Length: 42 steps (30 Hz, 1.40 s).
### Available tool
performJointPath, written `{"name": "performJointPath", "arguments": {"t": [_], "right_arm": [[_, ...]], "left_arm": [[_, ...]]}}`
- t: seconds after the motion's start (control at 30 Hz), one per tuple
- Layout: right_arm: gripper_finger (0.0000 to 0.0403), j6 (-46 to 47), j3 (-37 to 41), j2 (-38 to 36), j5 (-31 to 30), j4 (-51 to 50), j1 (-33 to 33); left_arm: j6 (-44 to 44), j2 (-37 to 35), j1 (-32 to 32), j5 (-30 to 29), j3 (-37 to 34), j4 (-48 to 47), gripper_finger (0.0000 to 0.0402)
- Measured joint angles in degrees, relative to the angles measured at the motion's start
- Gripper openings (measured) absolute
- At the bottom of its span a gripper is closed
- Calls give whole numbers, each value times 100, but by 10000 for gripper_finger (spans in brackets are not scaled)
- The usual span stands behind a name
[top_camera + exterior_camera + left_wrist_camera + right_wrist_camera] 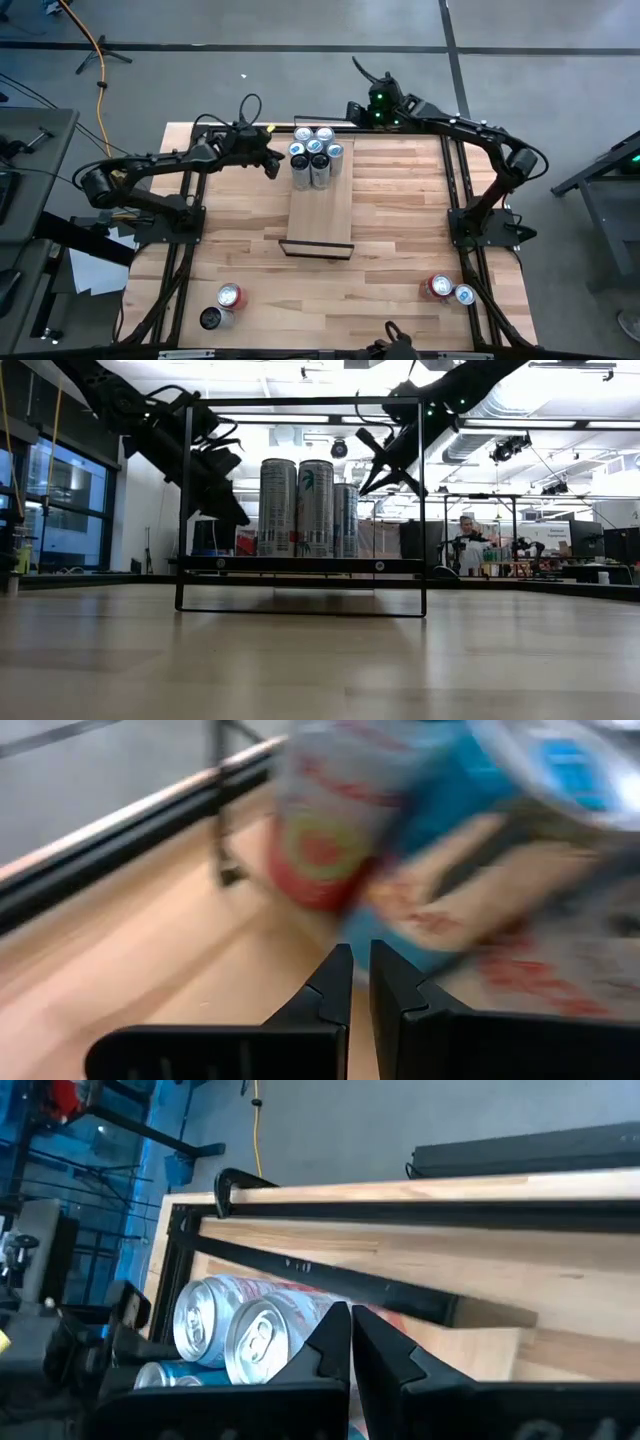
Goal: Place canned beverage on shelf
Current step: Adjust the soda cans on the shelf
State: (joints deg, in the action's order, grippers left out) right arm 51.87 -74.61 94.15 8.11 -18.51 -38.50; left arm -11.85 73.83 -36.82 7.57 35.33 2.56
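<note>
Several tall canned beverages [315, 155] stand upright on the far end of the shelf [320, 215], a narrow light-wood plank with a black frame [300, 565]. My left gripper [274, 163] hangs shut just left of the cans, slanting down toward them; in its wrist view the blurred cans [420, 850] fill the space right before the fingertips [361, 952]. My right gripper [352, 110] is shut, above and behind the cans' far right side, slanting down; its wrist view shows can tops [230, 1330] below the fingertips [350, 1315].
More cans are on the table: two near the front left [222, 305] and two near the front right [450, 290]. The near half of the shelf plank is bare. Black frame rails [190, 250] run along both table sides. A person [465, 540] is far off in the room.
</note>
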Motion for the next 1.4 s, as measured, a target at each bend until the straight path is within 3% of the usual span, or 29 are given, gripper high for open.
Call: {"name": "performJointPath", "arguments": {"t": [0.23, 0.53, 1.03, 1.23, 1.4], "right_arm": [[0, -235, -1, -202, 174, -99, -154], [0, -333, 0, -243, 191, -101, -201], [0, -353, -1, -243, 206, -97, -201], [0, -825, -2, -243, 888, -439, -186], [0, -1063, 67, -243, 988, -1154, 174]], "left_arm": [[-44, 1, 471, -61, 0, -12, 0], [196, 33, 448, -467, 0, 138, 0], [215, 564, 448, -417, 0, 845, 0], [321, 567, 437, -426, 0, 799, 0], [421, 408, 356, -429, -4, 610, 0]]}}
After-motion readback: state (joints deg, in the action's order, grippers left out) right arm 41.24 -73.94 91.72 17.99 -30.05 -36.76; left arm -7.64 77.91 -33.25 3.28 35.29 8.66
